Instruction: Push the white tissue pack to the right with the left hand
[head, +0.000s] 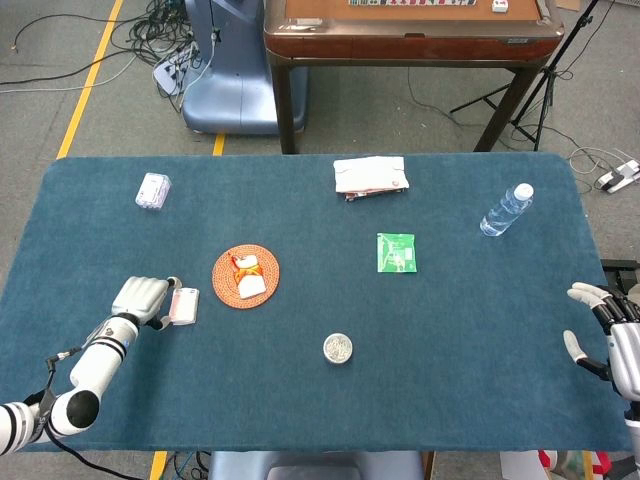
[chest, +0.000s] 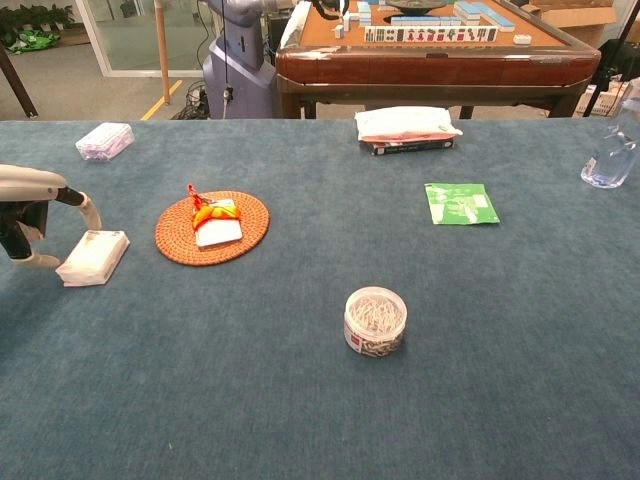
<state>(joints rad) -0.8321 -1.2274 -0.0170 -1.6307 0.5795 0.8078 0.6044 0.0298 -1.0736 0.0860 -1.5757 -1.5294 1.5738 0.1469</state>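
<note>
My left hand (head: 140, 299) sat at the lower left of the frame, fingers spread, touching the left side of the white tissue pack (head: 183, 306). The pack lay just left of the round woven mat (head: 245, 276).

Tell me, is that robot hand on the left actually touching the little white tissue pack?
Touching. In the chest view, the left hand's fingers meet the white tissue pack's left edge, with no table showing between.

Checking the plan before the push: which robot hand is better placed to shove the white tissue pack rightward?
Left. The left robot hand sits right against the white tissue pack on its left side; the right robot hand is at the table's right edge.
</note>
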